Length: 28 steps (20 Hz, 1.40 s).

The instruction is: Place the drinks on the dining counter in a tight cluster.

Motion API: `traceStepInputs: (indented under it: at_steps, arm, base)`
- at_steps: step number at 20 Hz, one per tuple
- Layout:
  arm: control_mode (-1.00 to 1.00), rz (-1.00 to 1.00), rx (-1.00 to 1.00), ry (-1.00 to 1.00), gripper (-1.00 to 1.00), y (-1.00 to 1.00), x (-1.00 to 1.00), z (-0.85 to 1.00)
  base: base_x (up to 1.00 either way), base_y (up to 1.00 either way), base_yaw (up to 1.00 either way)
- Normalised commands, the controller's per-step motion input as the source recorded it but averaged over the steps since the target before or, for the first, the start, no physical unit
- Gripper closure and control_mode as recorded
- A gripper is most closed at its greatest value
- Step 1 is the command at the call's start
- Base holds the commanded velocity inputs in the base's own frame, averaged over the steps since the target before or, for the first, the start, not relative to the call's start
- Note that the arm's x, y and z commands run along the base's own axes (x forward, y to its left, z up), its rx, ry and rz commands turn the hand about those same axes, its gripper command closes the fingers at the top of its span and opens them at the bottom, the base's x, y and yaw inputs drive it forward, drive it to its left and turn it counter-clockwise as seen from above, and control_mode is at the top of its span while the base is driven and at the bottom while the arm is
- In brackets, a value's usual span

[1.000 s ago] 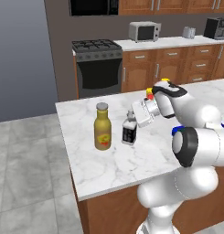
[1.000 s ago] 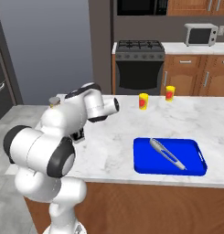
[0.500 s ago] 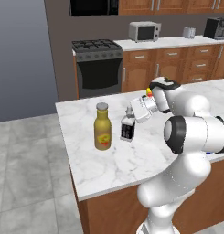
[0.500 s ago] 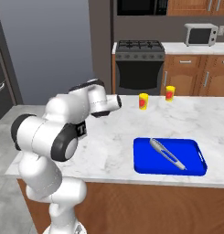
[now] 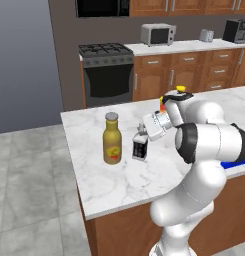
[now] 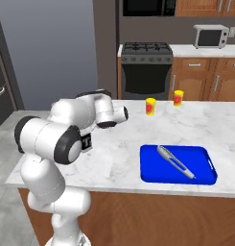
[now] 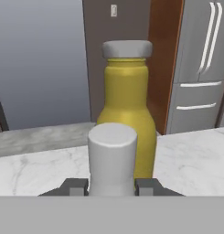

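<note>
While the end effector (image 7: 112, 185) grips the small dark square bottle (image 5: 140, 147) by its pale cap, that bottle stands upright on the marble table (image 5: 119, 177), just beside the tall mustard-yellow bottle (image 5: 112, 139) and apart from the blue tray (image 6: 179, 165).

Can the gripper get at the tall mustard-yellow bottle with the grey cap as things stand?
Probably not yet: the gripper is shut on the small dark square bottle, which stands between it and the tall mustard-yellow bottle. It would need to release first; otherwise the way looks free.
</note>
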Motion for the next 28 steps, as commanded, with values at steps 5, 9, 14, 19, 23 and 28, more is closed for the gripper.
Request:
traceStepInputs:
  at_steps: [5, 9, 14, 19, 23, 28]
  arm:
    - [-1.00, 0.00, 0.00, -0.01, 1.00, 0.00, 0.10, 0.00]
    - [-1.00, 0.00, 0.00, -0.06, 1.00, 0.01, 0.20, -0.03]
    - [-1.00, 0.00, 0.00, -0.04, 1.00, 0.00, 0.03, -0.04]
    - [-1.00, 0.00, 0.00, 0.00, 1.00, 0.04, 0.00, -0.05]
    - [-1.00, 0.00, 0.00, 0.00, 1.00, 0.11, 0.00, -0.01]
    - [-1.00, 0.00, 0.00, -0.04, 1.00, 0.13, 0.00, 0.00]
  base:
    - [0.00, 0.00, 0.00]
    - [0.00, 0.00, 0.00]
    - [0.00, 0.00, 0.00]
    - [0.00, 0.00, 0.00]
    - [0.00, 0.00, 0.00]
    - [0.00, 0.00, 0.00]
